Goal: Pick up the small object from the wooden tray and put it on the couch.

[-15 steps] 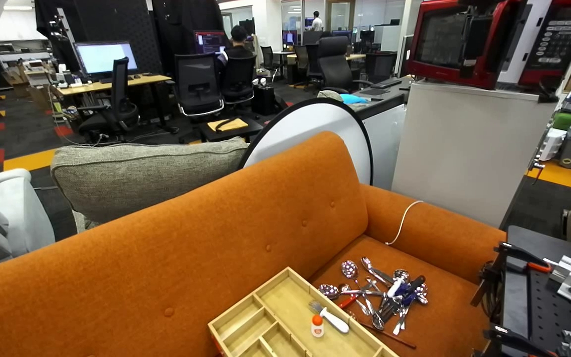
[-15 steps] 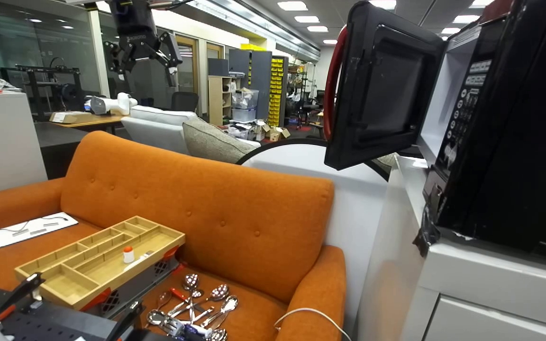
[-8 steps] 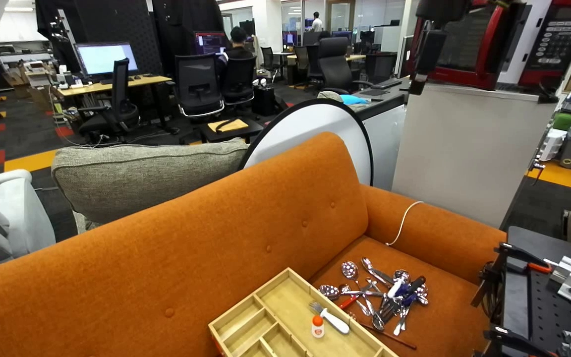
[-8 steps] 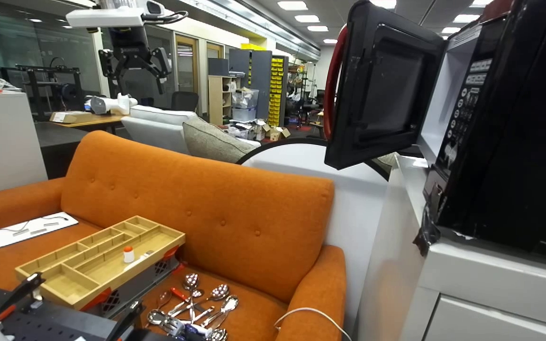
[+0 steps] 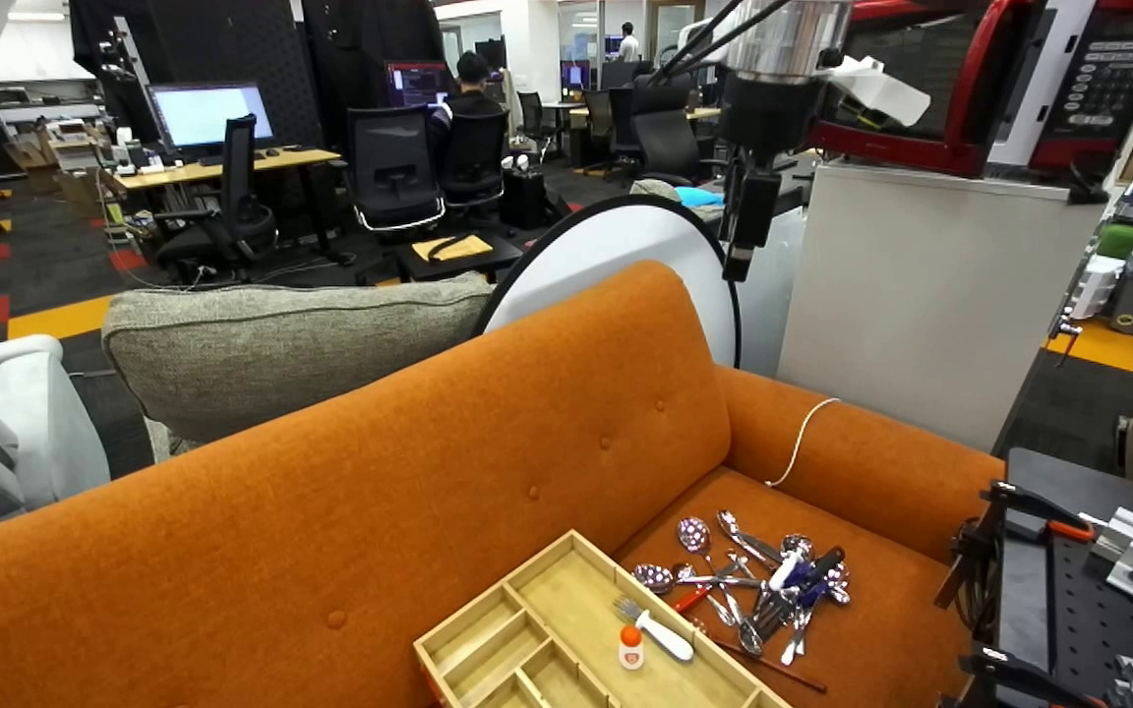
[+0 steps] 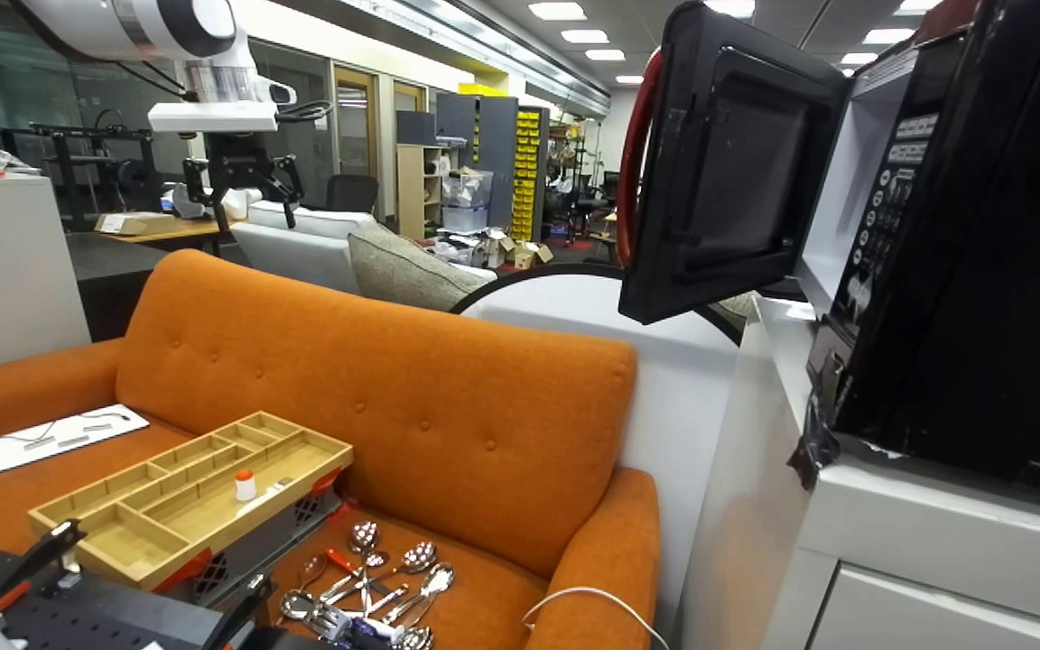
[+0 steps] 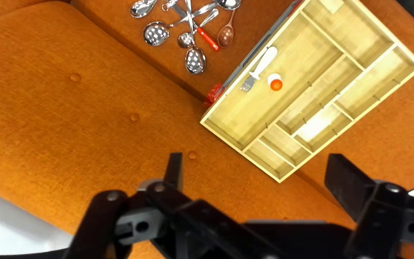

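Observation:
A small white bottle with an orange cap stands upright in the large compartment of the wooden tray, in both exterior views [image 5: 630, 651] [image 6: 245, 487] and the wrist view [image 7: 275, 82]. A white-handled fork [image 5: 665, 635] lies beside it, also in the wrist view [image 7: 266, 60]. The tray [image 5: 566, 580] [image 6: 136, 543] [image 7: 235, 118] rests raised over the seat of the orange couch [image 5: 409, 462] [image 6: 376, 352] [image 7: 67, 136]. My gripper [image 5: 739, 267] [image 6: 256, 221] [image 7: 256, 156] is open and empty, high above the couch and apart from the tray.
Several metal utensils [image 5: 744, 590] [image 7: 192, 32] lie on the seat beside the tray. A black table with clamps [image 5: 1068, 570] stands in front. A red microwave [image 5: 921, 88] with its door [image 6: 728, 162] open stands on a cabinet. A white board [image 6: 60, 436] lies on the seat.
My gripper has come down towards the couch. In an exterior view it has also moved left, into sight past the microwave. The bottle, fork and tray have not moved.

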`<state>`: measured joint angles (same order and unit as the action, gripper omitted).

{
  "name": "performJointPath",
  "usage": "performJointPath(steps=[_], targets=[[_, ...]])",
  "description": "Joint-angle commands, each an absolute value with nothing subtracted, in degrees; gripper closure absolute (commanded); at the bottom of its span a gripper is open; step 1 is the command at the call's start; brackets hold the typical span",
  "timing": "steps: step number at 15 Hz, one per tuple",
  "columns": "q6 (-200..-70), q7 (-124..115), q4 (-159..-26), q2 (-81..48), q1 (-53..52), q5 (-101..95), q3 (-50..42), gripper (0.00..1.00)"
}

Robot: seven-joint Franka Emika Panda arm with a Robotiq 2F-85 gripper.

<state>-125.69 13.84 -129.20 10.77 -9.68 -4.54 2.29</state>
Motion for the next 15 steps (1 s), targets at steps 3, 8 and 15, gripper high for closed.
performJointPath(steps=[3,8,15], targets=[[-125.4,14.0,-128.0,9.9,-8.6,-4.4,3.4,0.0],[-128.2,14.5,-128.7,8.8,-9.0,-3.4,3.5,0.0],[-137.3,17.9,-126.5,-3.3,-10.3,-3.5,7.0,0.0]])
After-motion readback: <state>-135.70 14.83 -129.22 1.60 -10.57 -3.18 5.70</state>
